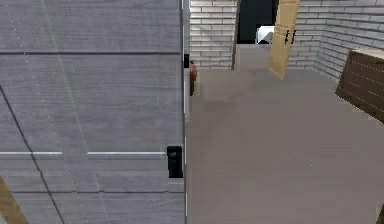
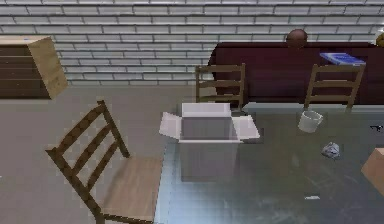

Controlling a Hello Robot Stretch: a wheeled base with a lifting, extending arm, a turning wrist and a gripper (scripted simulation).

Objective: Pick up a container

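The claw's state could not be told. Nearest the arm's line of reach, an open cardboard box (image 2: 210, 128) stood on the glass table (image 2: 280, 195). The likelier container, a small white cup (image 2: 311, 121), stood apart to the box's right, by the table's far edge. The sound approach was probably to line the base up with the cup, lift the arm above the tabletop, then extend clear of the box flaps and the wooden chair (image 2: 100, 165).

Body's arm side toward a table (image 2: 272, 196)

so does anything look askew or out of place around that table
Mildly. The wooden chair at the table's corner sits turned at an angle rather than squared to it. A small crumpled grey scrap lies loose near the white cup. Nothing looks spilled or broken.
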